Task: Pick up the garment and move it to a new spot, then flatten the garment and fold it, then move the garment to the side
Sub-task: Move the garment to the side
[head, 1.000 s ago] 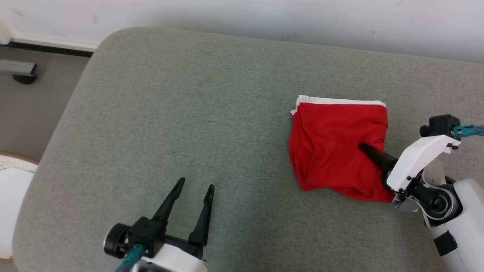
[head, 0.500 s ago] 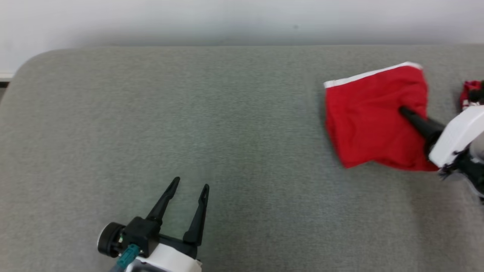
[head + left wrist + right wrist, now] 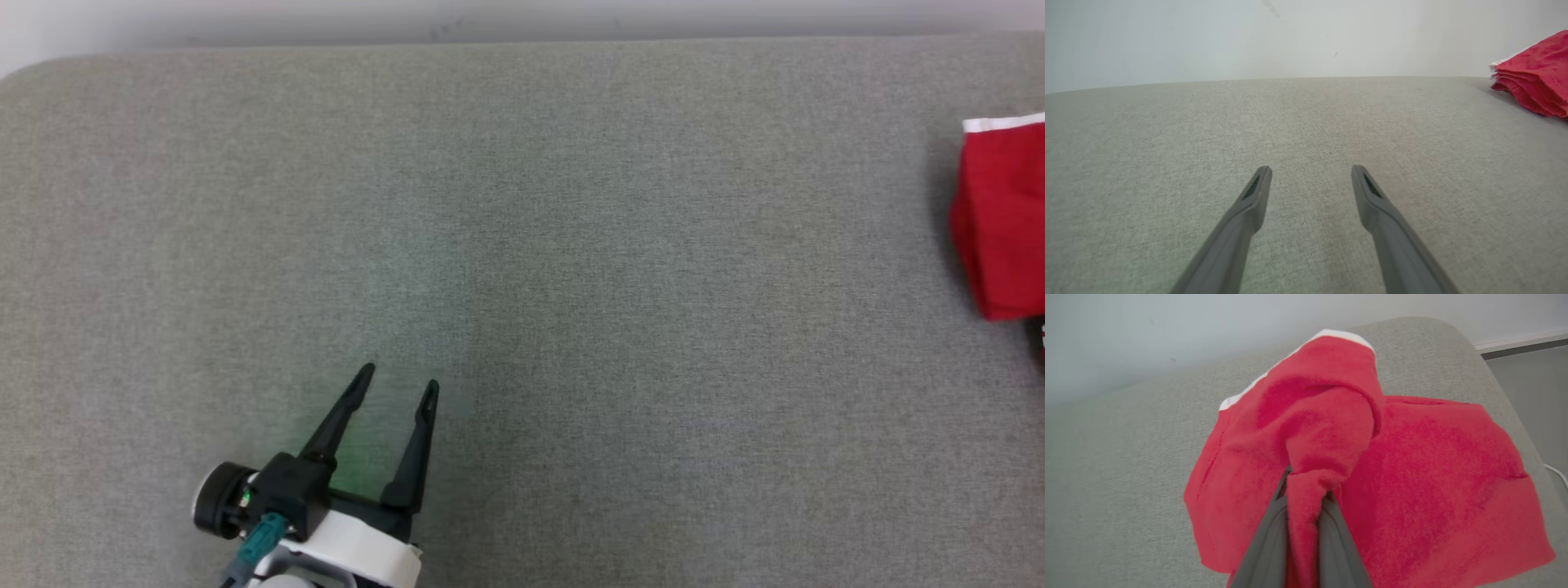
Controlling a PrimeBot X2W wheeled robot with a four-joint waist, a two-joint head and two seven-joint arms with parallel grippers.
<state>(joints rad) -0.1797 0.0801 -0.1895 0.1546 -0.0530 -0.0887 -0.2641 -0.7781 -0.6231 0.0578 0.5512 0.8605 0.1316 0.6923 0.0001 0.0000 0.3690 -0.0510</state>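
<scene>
"Head view first: where's the red garment (image 3: pixel 1002 220)?"
"Far right on the grey cushion (image 3: pixel 571 245), white band at its far edge."
"And the grippers?"
"The left gripper (image 3: pixel 398 376) sits near left, fingers spread, empty. The right gripper (image 3: pixel 1306 490) is clamped on a bunched fold of it."

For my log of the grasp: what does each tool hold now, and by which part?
Right tool pinches the red garment by a bunched fold; left tool, open, holds nothing.
</scene>
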